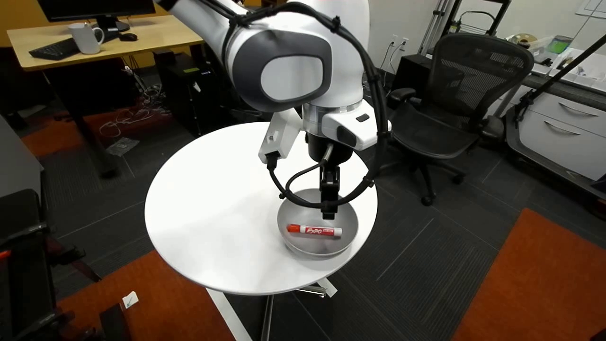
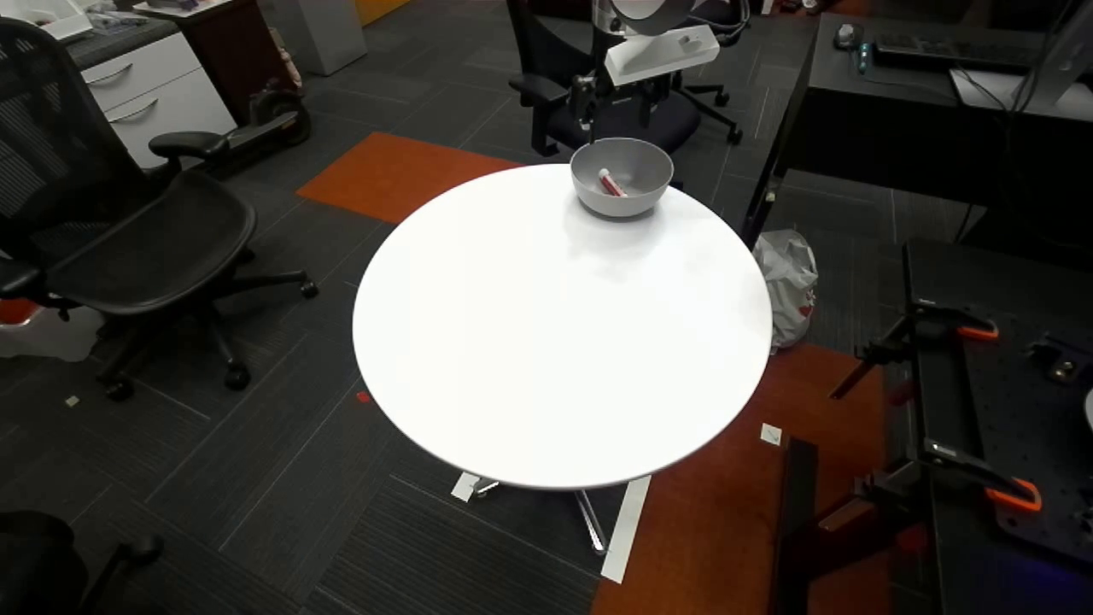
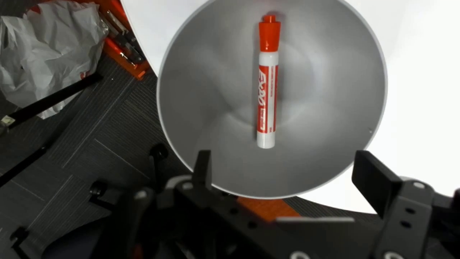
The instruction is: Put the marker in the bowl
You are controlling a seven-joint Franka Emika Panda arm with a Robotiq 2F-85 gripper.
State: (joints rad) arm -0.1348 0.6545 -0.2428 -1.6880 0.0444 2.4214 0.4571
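The marker (image 3: 267,93) lies inside the grey bowl (image 3: 323,118); in the wrist view its red cap points to twelve o'clock and its white end to six, with the Expo label showing. In an exterior view the marker (image 1: 314,230) runs crosswise, cap at nine o'clock and white end at three. There the bowl sits upright toward four o'clock on the round white counter (image 1: 213,213), close to the edge. In an exterior view the bowl (image 2: 653,171) stands near one o'clock on the counter, its near wall hiding part of the marker. The claw (image 3: 283,163) is released: in the wrist view its black fingers (image 3: 375,180) stand wide apart, at about half past seven and four o'clock of the bowl, tips crossing the line of the rim; whether either touches the rim, I cannot tell. In an exterior view the claw (image 1: 329,215) points down from the white arm (image 1: 293,78), above the bowl and toward its one o'clock side. Beyond the counter there, between ten and eleven o'clock, a wooden desk (image 1: 163,31) bears a white mug (image 1: 85,39), and a black chair (image 1: 468,80) stands at two o'clock. A plastic bag (image 2: 784,290) is near three o'clock of the counter in an exterior view.
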